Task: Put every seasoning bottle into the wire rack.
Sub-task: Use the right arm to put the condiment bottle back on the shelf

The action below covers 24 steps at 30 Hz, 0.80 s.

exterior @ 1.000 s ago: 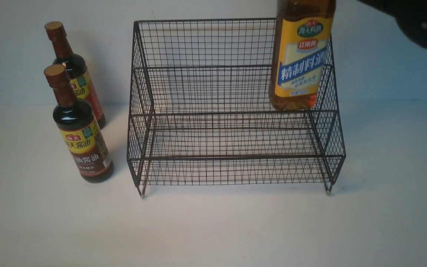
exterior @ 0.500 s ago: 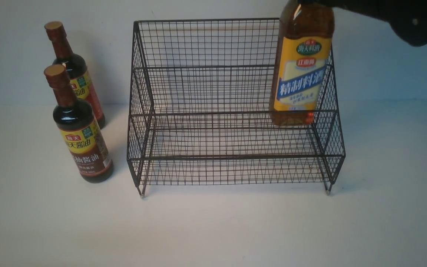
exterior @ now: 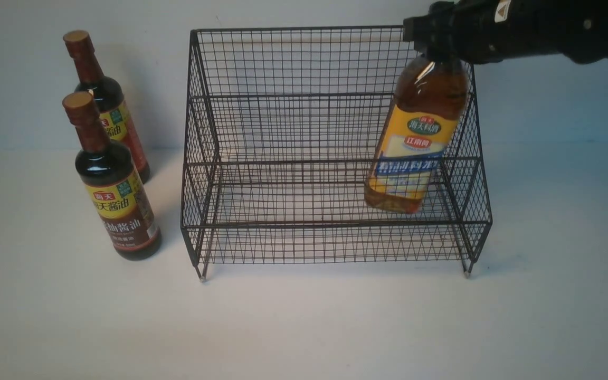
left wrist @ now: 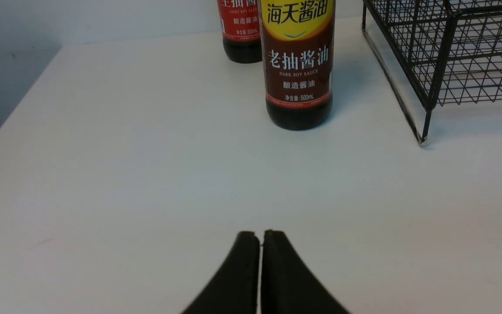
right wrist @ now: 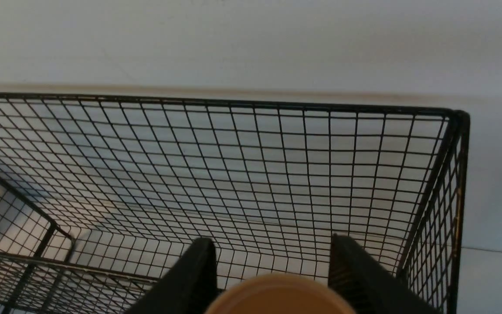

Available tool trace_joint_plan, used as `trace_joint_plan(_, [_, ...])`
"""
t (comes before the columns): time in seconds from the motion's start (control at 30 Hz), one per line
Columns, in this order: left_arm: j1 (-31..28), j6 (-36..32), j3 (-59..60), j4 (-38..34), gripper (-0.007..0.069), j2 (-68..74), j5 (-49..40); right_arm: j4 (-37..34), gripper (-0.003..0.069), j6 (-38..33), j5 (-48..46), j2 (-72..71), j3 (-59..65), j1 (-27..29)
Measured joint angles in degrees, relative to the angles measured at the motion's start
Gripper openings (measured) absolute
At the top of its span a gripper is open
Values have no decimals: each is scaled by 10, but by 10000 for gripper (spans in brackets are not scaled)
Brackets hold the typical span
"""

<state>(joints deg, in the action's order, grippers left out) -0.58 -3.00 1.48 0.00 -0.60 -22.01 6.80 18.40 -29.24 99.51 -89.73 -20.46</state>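
Amber bottle (exterior: 415, 153): front view, we logged it tilted in the wire rack (exterior: 293, 132) over the lower tier, neck clamped by the right gripper (exterior: 431, 43) above. Left wrist: left gripper (left wrist: 259, 237) closed. Right wrist: cap (right wrist: 279, 298) between fingers (right wrist: 192, 279).

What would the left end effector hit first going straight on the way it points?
Likely the nearer dark soy sauce bottle; the left end effector lines up near its edge, so it may only graze it.
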Motion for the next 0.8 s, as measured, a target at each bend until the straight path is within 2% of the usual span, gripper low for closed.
trace_joint_plan(0.27, [0,0,0,0,-5,0,0,-1,313,-95,1,4,0,-11])
trace_joint_plan(0.5, [0,0,0,0,-5,0,0,-4,323,-109,13,11,-1,-23])
trace_joint_plan(0.6, [0,0,0,0,-5,0,0,-6,373,-108,46,5,-8,-29])
trace_joint_plan(0.8, [0,0,0,0,-5,0,0,-3,463,-108,47,-16,-9,-32])
